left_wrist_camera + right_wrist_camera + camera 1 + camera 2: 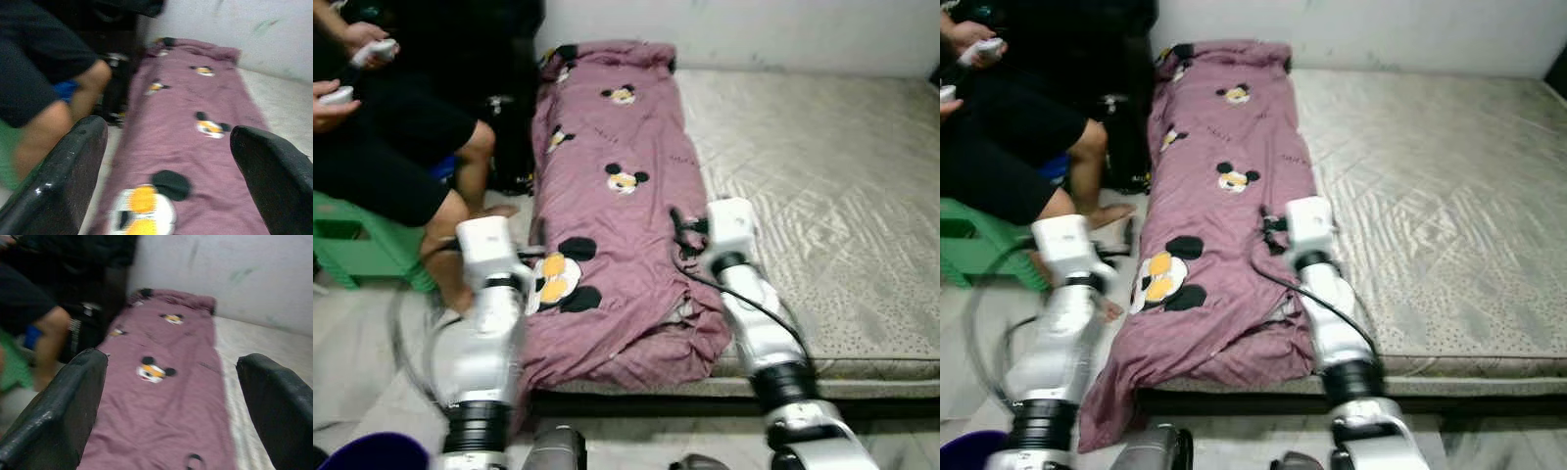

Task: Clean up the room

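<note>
A purple blanket (pixel 607 196) lies lengthwise along the mattress (pixel 822 196) edge, running toward 12 o'clock. Left gripper (pixel 171 181) and right gripper (pixel 171 406) hover over its near end — both spread wide, holding nothing — a seated person (pixel 391 137) at 10 o'clock

- We see a matt purple cloth blanket (pixel 617 196).
- Beside the blanket, a quilted mattress (pixel 822 196) has a slight sheen.
- Our fingers (pixel 63 181) look glossy black.
</note>
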Controlling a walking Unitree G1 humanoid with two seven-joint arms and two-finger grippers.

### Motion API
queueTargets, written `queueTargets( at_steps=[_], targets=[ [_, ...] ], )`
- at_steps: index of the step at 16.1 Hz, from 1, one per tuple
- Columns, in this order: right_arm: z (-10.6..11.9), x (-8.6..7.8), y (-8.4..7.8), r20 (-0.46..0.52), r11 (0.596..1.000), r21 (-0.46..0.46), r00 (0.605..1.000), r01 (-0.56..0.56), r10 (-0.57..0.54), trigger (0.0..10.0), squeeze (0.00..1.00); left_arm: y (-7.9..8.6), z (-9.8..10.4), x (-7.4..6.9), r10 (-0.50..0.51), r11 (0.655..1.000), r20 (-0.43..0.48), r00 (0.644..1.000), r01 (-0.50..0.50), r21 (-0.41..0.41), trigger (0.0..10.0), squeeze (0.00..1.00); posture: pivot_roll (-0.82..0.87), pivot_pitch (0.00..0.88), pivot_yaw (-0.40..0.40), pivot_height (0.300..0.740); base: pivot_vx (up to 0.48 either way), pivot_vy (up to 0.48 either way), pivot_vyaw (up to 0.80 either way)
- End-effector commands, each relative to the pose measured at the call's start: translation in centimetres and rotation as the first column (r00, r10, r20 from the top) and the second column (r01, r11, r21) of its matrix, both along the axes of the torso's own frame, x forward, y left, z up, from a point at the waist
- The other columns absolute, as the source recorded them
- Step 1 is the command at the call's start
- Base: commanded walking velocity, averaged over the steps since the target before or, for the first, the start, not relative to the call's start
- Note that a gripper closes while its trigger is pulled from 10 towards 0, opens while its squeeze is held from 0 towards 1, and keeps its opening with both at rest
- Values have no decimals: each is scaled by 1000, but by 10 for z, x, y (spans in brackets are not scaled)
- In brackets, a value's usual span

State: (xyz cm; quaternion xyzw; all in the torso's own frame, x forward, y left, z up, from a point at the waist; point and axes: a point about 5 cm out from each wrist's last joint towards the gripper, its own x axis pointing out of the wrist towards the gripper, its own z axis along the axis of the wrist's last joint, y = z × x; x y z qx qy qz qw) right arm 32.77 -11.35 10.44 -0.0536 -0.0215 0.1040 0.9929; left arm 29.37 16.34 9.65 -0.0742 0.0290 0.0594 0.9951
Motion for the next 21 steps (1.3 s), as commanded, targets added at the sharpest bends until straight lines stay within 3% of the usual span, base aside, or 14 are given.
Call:
queueTargets(
  at_steps=[1, 4, 10, 14, 16, 18, 19, 21],
  targets=[
    [2, 1, -10, 10, 1000, -7, 1000, 29, -29, 10000, 0, -10, 3, 2, -24, 1000, 5, 1000, 24, -15, 10000, 0, -74, 0, 8, 740, 0, 480, 0],
    [2, 2, -10, 6, 999, -5, 999, 32, -32, 10000, 0, -10, 4, 2, -26, 1000, 16, 1000, 26, -15, 10000, 0, -75, 0, 8, 740, 0, 426, 0],
    [0, 1, -12, -9, 999, 17, 999, 46, -46, 10000, 0, -11, 6, 1, -32, 999, 31, 999, 32, -13, 10000, 0, -72, 0, 9, 740, 0, 0, 0],
    [0, 0, -12, -16, 998, 24, 999, 53, -52, 10000, 0, -8, 8, -3, -21, 999, 36, 999, 20, 29, 10000, 0, -71, 0, 12, 740, 0, 0, -758],
    [-1, -3, -16, -18, 998, 13, 998, 60, -60, 10000, 0, 5, 4, -13, -11, 999, 24, 1000, 10, 35, 10000, 0, -69, 0, 14, 740, 0, 0, 0],
    [0, -10, -25, -23, 997, 8, 997, 76, -76, 10000, 0, 25, 6, -35, 3, 988, 47, 999, -10, 156, 10000, 0, -62, 0, 10, 740, 0, 0, 0],
    [2, -16, -30, -11, 996, 6, 996, 89, -89, 10000, 0, 30, 11, -47, -1, 972, 90, 996, -20, 232, 10000, 0, -57, 0, 3, 740, 0, 0, 0],
    [1, -28, -36, -5, 995, -8, 995, 102, -102, 10000, 0, 30, 22, -57, 16, 955, 152, 988, -60, 289, 10000, 0, -50, 0, -11, 740, 0, 0, 0]
  ],
)
